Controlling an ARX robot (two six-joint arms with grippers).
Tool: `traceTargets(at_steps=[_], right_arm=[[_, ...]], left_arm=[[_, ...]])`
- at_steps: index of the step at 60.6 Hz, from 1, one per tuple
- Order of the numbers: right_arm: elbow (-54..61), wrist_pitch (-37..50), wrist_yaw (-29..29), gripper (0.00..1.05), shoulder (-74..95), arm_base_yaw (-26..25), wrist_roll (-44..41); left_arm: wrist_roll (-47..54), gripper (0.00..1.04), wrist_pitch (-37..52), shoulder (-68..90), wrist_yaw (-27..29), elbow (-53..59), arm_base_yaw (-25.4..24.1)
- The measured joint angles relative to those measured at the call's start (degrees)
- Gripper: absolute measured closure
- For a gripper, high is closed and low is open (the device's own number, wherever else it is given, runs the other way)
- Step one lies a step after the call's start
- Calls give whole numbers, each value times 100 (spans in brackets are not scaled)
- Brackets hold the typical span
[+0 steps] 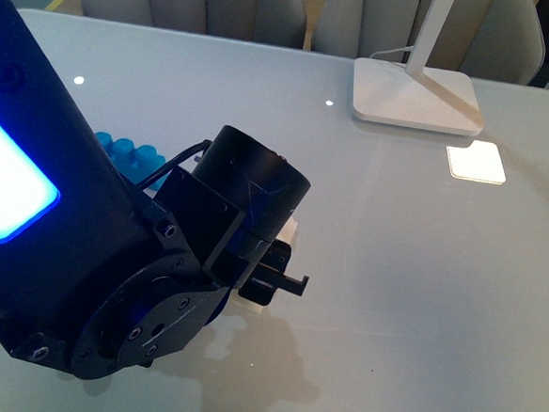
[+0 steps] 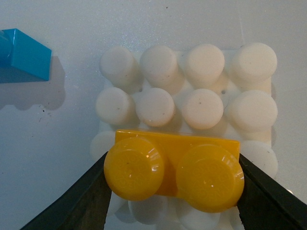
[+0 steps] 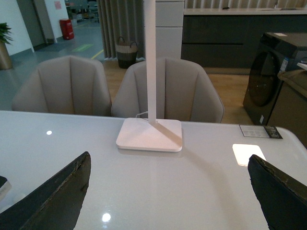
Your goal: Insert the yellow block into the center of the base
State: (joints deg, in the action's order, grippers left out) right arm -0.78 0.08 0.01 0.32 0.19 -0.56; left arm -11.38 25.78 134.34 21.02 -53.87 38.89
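- Front: left arm [image 1: 111, 251] fills the left half, tilted down over the table [image 1: 409, 300]. Its gripper [image 1: 284, 277] sits low, just above a white piece, probably the base [image 1: 292, 228], mostly hidden behind it. Blue brick [image 1: 128, 150] studs peek out behind the arm. Lamp foot [image 1: 414, 95] far right, well apart. Block not visible here.
- Left wrist: left gripper [image 2: 172, 175] clamped on the yellow block [image 2: 175, 170], one dark finger [image 2: 81, 201] on each short end. Block is level, studs up, over the base [image 2: 192, 86], covering its near rows; can't tell if it's seated or just above. Two far stud rows exposed. Blue brick [image 2: 24, 55] corner off to the side, apart from base.
- Right wrist: right gripper [image 3: 168, 201] spread wide, nothing between the fingers [image 3: 53, 199]. Lamp [image 3: 150, 134] ahead on table, chairs [image 3: 165, 91] behind.
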Motion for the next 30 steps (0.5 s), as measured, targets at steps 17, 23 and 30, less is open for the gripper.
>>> traceTargets(at_steps=[17, 23, 30], right_arm=[[0, 0, 0, 9, 0, 0, 0], [0, 0, 0, 9, 0, 0, 0], [0, 0, 0, 9, 0, 0, 0]], left_arm=[[-2, 42, -199, 155, 24, -208, 2], [-13, 42, -273, 197, 31, -291, 7], [-44, 42, -315, 251, 42, -378, 11]])
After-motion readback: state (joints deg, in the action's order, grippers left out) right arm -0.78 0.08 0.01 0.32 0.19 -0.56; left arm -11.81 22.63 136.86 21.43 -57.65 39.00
